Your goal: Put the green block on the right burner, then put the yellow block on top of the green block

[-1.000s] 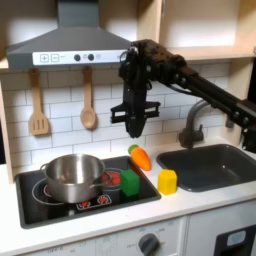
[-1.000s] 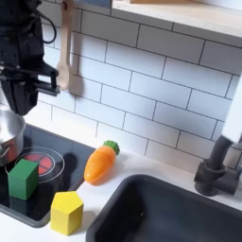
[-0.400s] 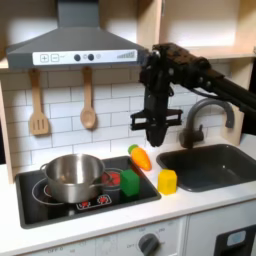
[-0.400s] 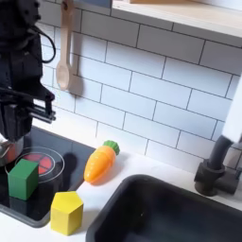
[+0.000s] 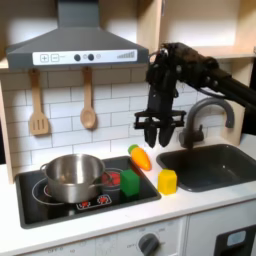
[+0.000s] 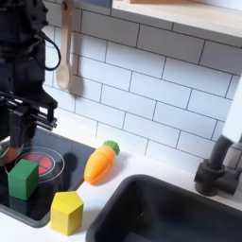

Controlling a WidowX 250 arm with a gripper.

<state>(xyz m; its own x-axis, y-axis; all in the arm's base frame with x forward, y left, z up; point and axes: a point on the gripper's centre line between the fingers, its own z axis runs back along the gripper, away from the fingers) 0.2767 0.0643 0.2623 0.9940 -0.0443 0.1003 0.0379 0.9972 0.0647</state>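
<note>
The green block (image 5: 130, 182) (image 6: 24, 178) sits on the black stove's right burner (image 6: 43, 163), next to the pot. The yellow block (image 5: 167, 181) (image 6: 66, 212) rests on the white counter just off the stove's right edge in the first exterior view. My gripper (image 5: 160, 139) (image 6: 28, 121) hangs open in the air, fingers pointing down and nothing between them. In the first exterior view it is well above the carrot and the yellow block, touching neither.
A steel pot (image 5: 72, 176) stands on the stove (image 5: 60, 208). An orange carrot (image 5: 140, 157) (image 6: 99, 163) lies behind the blocks. The sink (image 5: 215, 165) (image 6: 180, 213) with its faucet (image 5: 203, 112) is at the right in both exterior views. A spatula and a spoon (image 5: 88, 110) hang on the tiled wall.
My gripper has swung to the first exterior view's right, from above the green block to above the carrot and yellow block. Both blocks stayed put.
</note>
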